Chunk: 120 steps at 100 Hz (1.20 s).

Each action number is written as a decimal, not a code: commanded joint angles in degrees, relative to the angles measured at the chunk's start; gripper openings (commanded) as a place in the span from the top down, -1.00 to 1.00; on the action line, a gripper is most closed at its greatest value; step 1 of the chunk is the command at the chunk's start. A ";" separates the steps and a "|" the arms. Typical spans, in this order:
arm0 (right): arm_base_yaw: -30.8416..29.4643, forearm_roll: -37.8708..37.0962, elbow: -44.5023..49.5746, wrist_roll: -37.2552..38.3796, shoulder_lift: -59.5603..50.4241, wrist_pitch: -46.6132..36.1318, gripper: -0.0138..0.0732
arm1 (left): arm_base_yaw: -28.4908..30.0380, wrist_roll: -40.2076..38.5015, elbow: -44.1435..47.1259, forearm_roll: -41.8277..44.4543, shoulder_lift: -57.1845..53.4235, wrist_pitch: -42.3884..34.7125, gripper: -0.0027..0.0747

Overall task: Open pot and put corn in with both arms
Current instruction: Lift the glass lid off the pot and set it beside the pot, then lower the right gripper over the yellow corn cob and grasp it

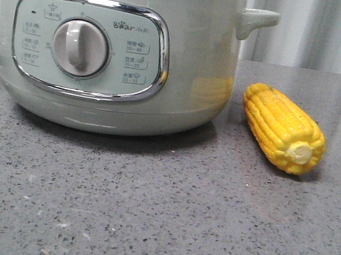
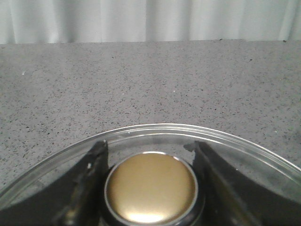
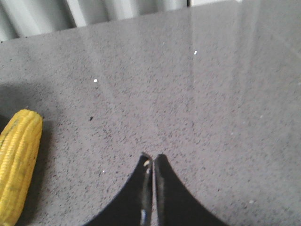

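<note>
Left gripper [image 2: 149, 186] pinches the glass lid's [image 2: 155, 131] gold knob [image 2: 150, 187]; right gripper [image 3: 153, 160] pressed together near the corn [image 3: 18, 160].

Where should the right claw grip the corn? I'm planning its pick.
Probably across the middle of the corn, coming from above. It lies flat on the table, right of the pot, stub end toward the camera, so its long rounded sides are free. The right claw, shut now, must open first.

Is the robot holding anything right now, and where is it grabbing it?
The left gripper holds the glass lid by its gold knob. The right gripper is shut on nothing.
</note>
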 commanded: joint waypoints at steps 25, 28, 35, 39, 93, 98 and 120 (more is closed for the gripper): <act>7.60 1.88 -7.67 -1.03 10.27 3.59 0.85 | -0.29 -0.51 -2.18 7.25 1.97 -10.27 0.98; 8.90 1.88 -8.20 -1.03 11.31 3.94 0.85 | -0.29 -0.51 -2.18 7.25 2.08 -10.27 0.98; 12.38 1.88 -9.39 -1.03 14.10 4.18 0.85 | -0.29 -0.51 -2.18 7.25 2.20 -10.41 0.93; 14.58 1.88 -10.11 -1.03 15.86 4.18 0.85 | -0.29 -0.51 -2.18 7.35 2.20 -10.41 0.85; 26.51 4.31 -22.73 -1.03 40.55 5.77 -0.24 | -0.29 -0.51 -2.18 7.93 2.20 -10.20 0.02; 26.51 5.41 -24.60 -1.03 42.22 7.31 -0.29 | -0.29 -0.51 -2.18 7.93 2.20 -10.11 -0.02; 26.51 6.00 -31.19 -1.03 48.52 11.49 -0.29 | -0.29 -0.51 -2.18 7.65 2.20 -9.28 -0.13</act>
